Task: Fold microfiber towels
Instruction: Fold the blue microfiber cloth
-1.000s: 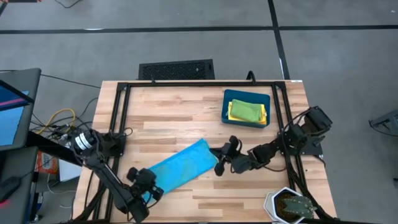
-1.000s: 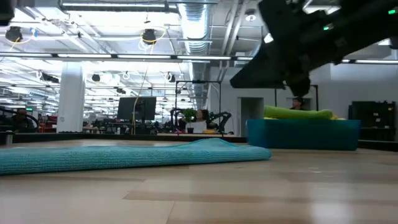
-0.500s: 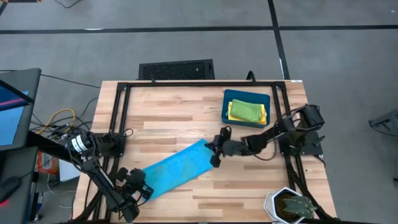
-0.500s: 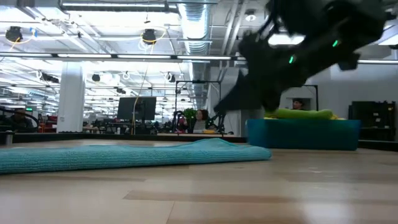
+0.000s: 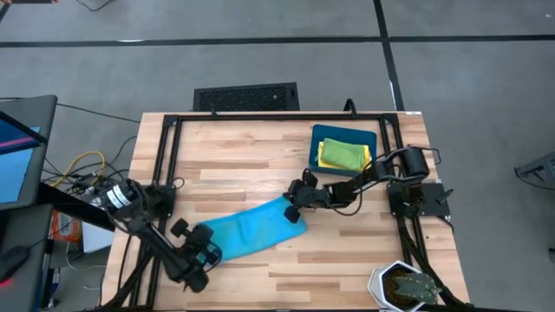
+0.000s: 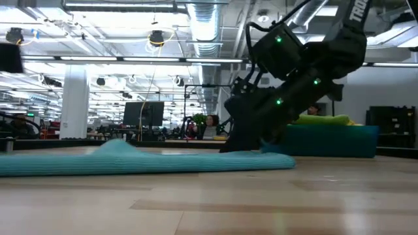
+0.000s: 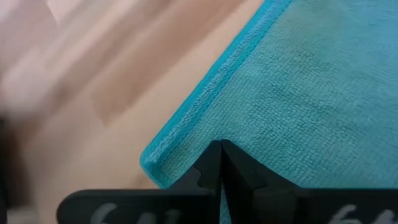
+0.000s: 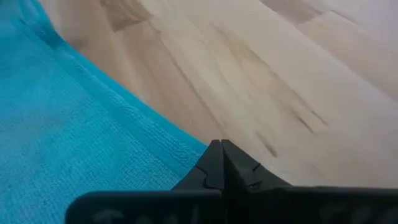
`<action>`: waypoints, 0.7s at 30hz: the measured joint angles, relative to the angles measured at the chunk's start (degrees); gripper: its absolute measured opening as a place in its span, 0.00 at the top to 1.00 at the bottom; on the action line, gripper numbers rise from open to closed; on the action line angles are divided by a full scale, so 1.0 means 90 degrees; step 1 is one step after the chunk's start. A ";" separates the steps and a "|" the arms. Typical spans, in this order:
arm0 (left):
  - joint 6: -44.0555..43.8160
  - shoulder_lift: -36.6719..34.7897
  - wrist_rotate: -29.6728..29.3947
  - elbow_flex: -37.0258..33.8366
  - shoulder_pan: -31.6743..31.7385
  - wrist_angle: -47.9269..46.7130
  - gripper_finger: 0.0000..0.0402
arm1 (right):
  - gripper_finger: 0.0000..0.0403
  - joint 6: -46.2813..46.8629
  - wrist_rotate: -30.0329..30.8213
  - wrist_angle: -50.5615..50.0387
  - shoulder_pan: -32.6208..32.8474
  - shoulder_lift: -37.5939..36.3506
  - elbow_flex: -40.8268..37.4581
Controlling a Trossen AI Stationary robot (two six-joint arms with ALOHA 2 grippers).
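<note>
Since the earlier frame: right hand [image 5: 293, 206] has travelled from beside the blue towel [image 5: 247, 232] onto its far corner and clenched there; left hand [image 5: 206, 253] has shifted inward along the near end.

Right hand: fingers [image 8: 221, 163] pressed together on the towel's corner edge, low at the bench [image 5: 234, 156] surface.

Left hand: fingers [image 7: 221, 163] pinched shut on the towel's opposite corner.

Blue towel: lies flat and diagonal across mid-bench between both hands, a small hump raised near the left-hand end.

Teal bin [image 5: 344, 151]: far right of bench, holding folded green towel [image 5: 341, 154] over a yellow one [image 5: 366, 159].

Potted plant [image 5: 406, 286]: near right corner.
</note>
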 joint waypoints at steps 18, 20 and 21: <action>0.2203 -0.0041 -0.0995 0.0278 0.1741 0.0062 1.00 | 0.95 0.1592 0.1020 -0.1545 0.0268 -0.0568 -0.0076; 0.2293 -0.0103 -0.1130 0.0485 0.1705 -0.0446 1.00 | 0.96 0.1583 0.1105 -0.1985 0.0240 -0.0869 -0.0098; 0.2369 -0.0134 -0.1240 0.0582 0.1691 -0.0665 1.00 | 0.97 0.1571 0.1259 -0.2182 0.0223 -0.1062 -0.0110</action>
